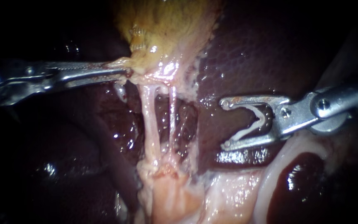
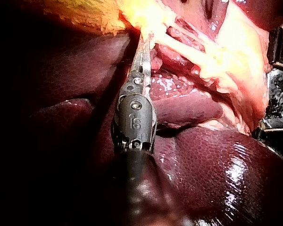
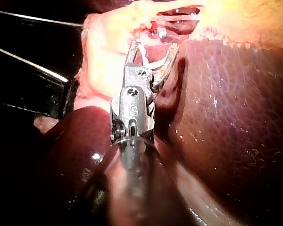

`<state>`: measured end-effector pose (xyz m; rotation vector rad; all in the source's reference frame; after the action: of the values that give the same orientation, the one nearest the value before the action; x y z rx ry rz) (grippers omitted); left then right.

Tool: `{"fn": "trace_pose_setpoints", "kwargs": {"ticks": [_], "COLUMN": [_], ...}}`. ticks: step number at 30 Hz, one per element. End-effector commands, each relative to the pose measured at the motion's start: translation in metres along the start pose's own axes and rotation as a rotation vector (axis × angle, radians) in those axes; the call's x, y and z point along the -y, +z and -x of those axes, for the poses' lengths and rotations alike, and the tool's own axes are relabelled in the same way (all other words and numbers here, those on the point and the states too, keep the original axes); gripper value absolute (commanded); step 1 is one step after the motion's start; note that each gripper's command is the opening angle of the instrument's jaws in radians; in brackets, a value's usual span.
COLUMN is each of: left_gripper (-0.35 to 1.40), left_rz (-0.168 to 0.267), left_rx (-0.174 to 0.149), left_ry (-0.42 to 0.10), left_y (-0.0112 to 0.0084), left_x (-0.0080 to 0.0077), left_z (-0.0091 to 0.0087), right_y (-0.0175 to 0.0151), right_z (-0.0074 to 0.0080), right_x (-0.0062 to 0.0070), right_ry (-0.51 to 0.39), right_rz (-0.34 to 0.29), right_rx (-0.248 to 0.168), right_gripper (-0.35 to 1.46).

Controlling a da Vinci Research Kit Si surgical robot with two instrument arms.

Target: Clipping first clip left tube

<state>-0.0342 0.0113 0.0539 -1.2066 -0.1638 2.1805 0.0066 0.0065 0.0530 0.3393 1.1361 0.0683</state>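
Left instrument (image 1: 119,71) gripping gallbladder (image 1: 166,25), we should ease the right instrument (image 1: 224,123), jaws wide around its clip (image 1: 245,132), squarely over the left tube (image 1: 150,120).

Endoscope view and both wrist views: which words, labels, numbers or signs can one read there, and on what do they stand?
No text on the liver, the gallbladder, the tubes or the clip.
Small marks on the wrist joints of the left instrument and the right instrument: not read off here.
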Motion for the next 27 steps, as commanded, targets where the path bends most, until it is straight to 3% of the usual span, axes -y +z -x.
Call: {"fn": "trace_pose_setpoints", "kwargs": {"ticks": [1, 7, 14, 19, 27], "left_gripper": [-0.35, -0.35, -0.35, -0.35, -0.35], "left_rz": [0.000, 0.005, 0.005, 0.012, 0.012], "left_rx": [0.001, -0.021, -0.068, -0.082, -0.089], "left_ry": [0.000, -0.011, -0.028, -0.036, -0.039], "left_y": [0.0000, -0.0014, -0.0056, -0.0078, -0.0086], "left_x": [0.0000, 0.0003, 0.0019, 0.0026, 0.0026], "left_z": [0.0000, -0.0009, -0.0036, -0.0047, -0.0053], "right_y": [0.0000, 0.0000, 0.0000, 0.0000, 0.0004], "right_z": [0.0000, 0.0000, 0.0000, 0.0000, -0.0008], "right_x": [0.0000, 0.0000, 0.0000, 0.0000, 0.0005], "right_ry": [0.000, 0.000, 0.000, 0.000, 0.001], "right_rz": [0.000, 0.000, 0.000, 0.000, -0.003], "right_rx": [0.000, 0.000, 0.000, 0.000, -0.004], "right_gripper": [0.51, 0.51, 0.51, 0.51, 0.50]}}
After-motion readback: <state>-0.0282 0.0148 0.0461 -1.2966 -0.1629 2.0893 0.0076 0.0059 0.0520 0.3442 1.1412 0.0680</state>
